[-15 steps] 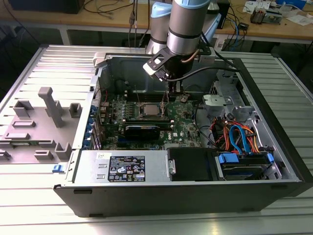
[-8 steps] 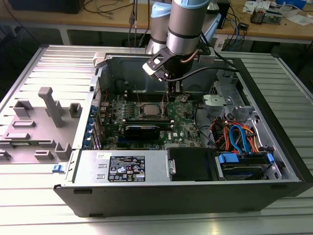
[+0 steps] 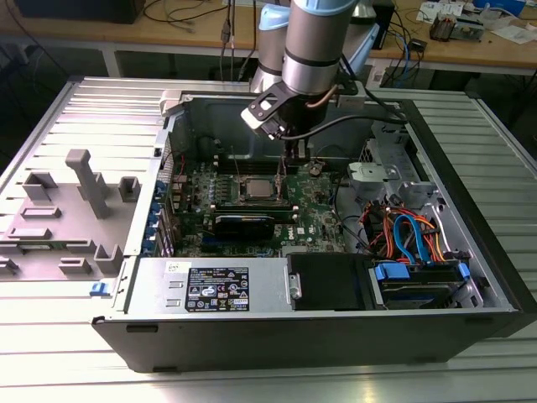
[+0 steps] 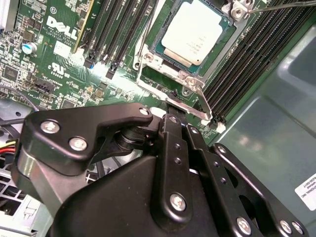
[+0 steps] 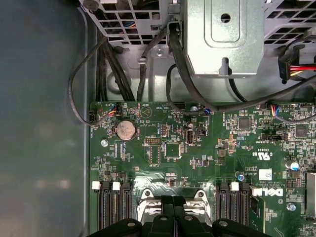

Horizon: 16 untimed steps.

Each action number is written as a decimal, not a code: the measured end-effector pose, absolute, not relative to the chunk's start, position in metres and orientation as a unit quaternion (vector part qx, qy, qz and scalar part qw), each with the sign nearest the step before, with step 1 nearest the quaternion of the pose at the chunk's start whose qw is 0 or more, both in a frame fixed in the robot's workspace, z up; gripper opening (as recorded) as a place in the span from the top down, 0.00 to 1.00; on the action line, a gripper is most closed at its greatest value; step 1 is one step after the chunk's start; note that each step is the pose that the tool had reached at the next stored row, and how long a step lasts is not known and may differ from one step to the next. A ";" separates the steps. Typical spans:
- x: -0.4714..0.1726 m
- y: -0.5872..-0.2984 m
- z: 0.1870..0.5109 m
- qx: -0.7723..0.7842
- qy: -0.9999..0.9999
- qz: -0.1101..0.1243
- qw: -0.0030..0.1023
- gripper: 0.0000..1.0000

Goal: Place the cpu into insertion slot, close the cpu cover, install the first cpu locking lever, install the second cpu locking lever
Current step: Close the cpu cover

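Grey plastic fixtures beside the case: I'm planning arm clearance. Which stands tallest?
The grey T-topped upright post at the exterior view's left; the other fixtures around it are low blocks and brackets.

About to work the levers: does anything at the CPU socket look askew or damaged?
Nothing stands out. In the second wrist view the cpu lies flat and square in the insertion slot, the cpu cover stands open beside it, and the tool sits at the socket's edge. No bent or loose parts show.

White logo on green motherboard
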State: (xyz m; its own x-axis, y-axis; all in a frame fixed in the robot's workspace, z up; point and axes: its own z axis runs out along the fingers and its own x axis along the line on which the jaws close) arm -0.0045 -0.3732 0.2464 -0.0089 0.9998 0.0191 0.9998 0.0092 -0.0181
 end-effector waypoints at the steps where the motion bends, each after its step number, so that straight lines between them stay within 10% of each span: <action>1: -0.005 -0.373 0.246 -0.704 -0.710 0.000 0.013 0.89; 16: -0.006 -0.373 0.246 -0.704 -0.710 0.000 0.014 0.89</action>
